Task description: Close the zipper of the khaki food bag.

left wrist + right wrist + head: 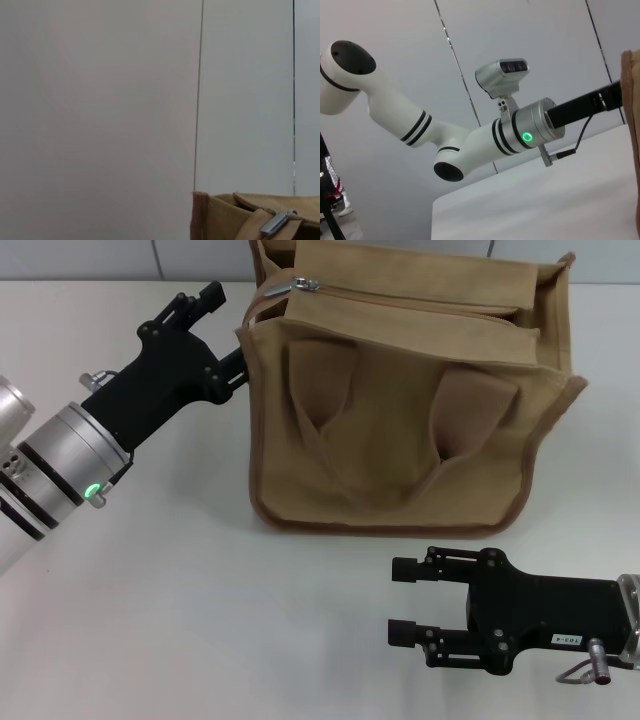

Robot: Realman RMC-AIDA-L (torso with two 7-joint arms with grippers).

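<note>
Head view: we log the khaki food bag (405, 400) on the table (180, 620), zipper (420, 295) seemingly drawn, pull tab (298, 285) at its left end. Left gripper (235, 335) touches that corner; its fingers are open. Right gripper (400, 600) parked near, fingers apart.
Left wrist view: pull tab (276, 223) close.
Right wrist view: left arm (470, 135) reaching the bag's edge.

Both arms are white with black rings and silver cuffs; the left arm (420, 125) carries a glowing green ring light. Each black tool, left (215, 325) and right (415, 600), has jointed fingers.
</note>
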